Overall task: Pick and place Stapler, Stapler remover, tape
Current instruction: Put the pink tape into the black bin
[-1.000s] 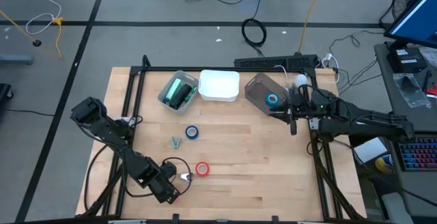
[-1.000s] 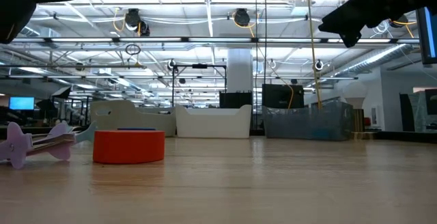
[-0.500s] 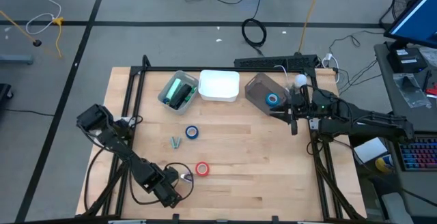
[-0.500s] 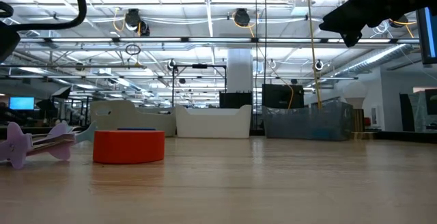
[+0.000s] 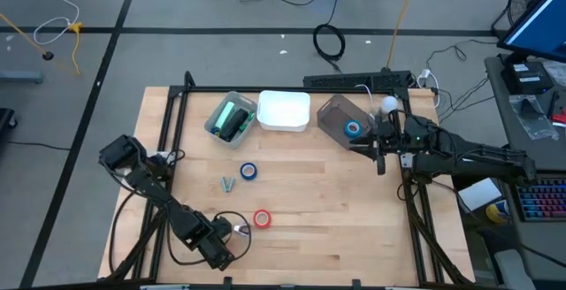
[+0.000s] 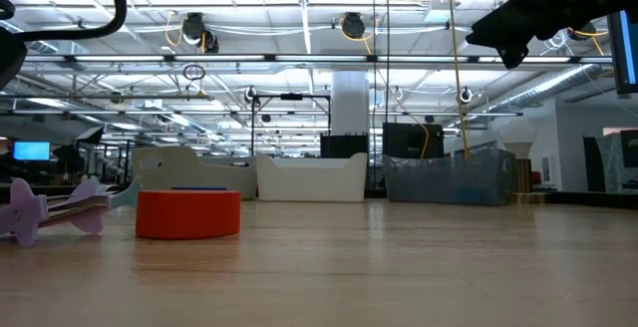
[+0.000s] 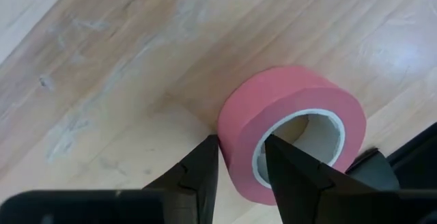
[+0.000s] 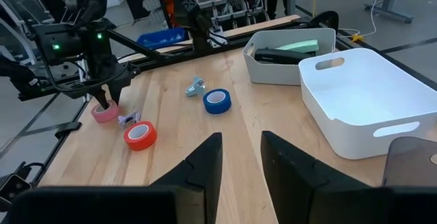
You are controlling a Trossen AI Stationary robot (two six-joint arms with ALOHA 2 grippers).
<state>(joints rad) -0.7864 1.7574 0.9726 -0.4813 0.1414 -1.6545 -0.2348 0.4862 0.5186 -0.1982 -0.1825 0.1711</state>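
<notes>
Left pincer (image 7: 240,157) straddling wall of pink tape roll (image 7: 293,132), one finger inside the ring, roll on counter (image 7: 123,67). Light, stiff, smooth; wall grip seems right. Right pincer (image 8: 240,157) slightly spread, empty, well apart.

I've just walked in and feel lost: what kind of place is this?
Probably a robotics lab in a big industrial hall: a wooden table framed by two robot arms, exposed ceiling ducts, and cables across a concrete floor.

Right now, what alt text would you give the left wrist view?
A pink tape roll with a white core lies on the light wooden table, its wall between the left gripper's two dark fingers, one outside, one inside the ring.
</notes>
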